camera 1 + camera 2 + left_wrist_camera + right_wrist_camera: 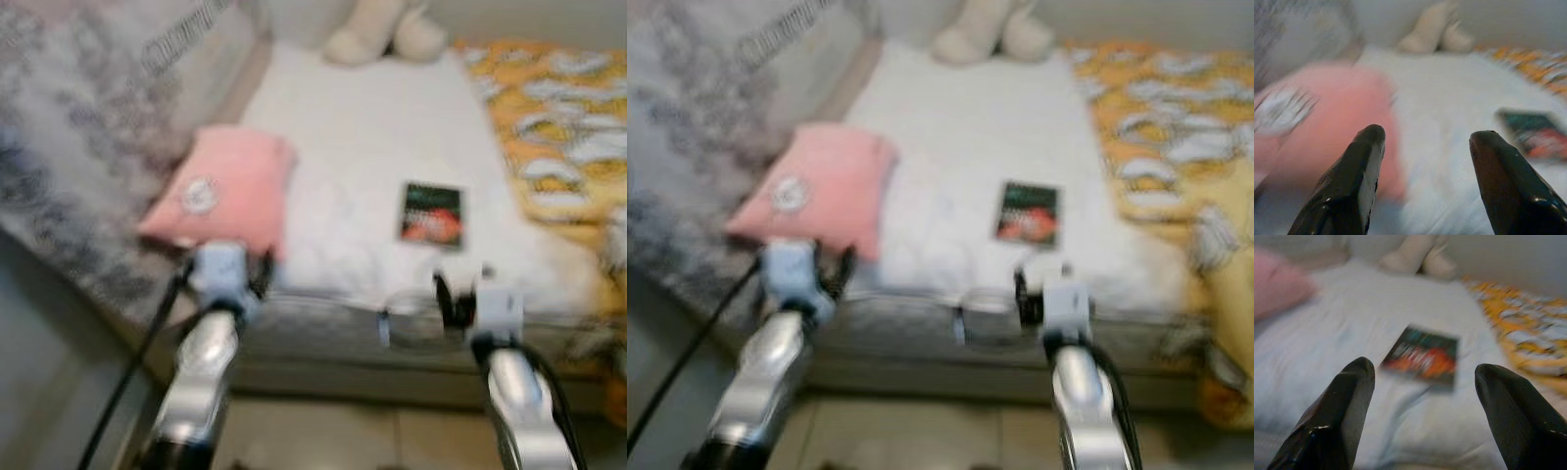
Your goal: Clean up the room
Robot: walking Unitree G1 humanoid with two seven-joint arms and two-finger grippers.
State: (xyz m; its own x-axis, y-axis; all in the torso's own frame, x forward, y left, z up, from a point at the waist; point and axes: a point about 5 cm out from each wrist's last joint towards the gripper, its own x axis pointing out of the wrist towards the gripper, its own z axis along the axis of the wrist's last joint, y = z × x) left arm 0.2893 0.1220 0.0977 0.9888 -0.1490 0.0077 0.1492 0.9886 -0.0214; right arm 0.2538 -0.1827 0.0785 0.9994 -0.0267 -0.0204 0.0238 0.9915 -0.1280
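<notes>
A dark book (431, 213) with a red-orange cover lies flat on the white sheet of the bed (372, 127), right of a pink pillow (223, 186) and well near of the cream plush toy (384, 29) at the far end; an orange patterned blanket (554, 117) covers the bed's right side. The left claw (1425, 142) hovers at the bed's near edge by the pillow with its fingers spread wide and holding nothing. The right claw (1422, 374) is likewise wide and empty, just near of the book.
</notes>
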